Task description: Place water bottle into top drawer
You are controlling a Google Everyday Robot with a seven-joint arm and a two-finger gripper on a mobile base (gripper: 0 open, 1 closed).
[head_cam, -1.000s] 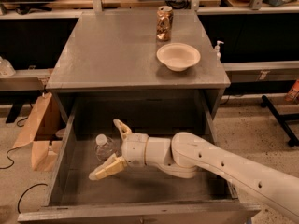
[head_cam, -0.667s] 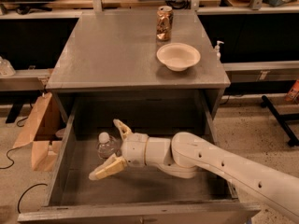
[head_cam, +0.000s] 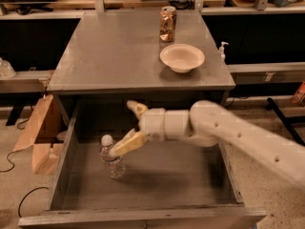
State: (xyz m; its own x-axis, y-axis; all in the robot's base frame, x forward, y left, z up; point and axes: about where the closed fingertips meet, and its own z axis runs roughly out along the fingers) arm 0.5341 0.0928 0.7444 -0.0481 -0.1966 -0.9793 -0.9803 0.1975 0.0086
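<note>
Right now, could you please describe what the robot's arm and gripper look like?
The arm is a thick, off-white tube with small dark dots, ending in a cylindrical white wrist. The gripper, inside the top drawer, has two tapered yellowish-cream fingers. No cables show.

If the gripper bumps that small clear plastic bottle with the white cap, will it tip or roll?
Likely tippy: the small clear plastic water bottle stands upright on a narrow base in the grey top drawer, and the open gripper has one finger at its neck. If toppled, its round body would probably roll. It looks thin-walled, probably light.
</note>
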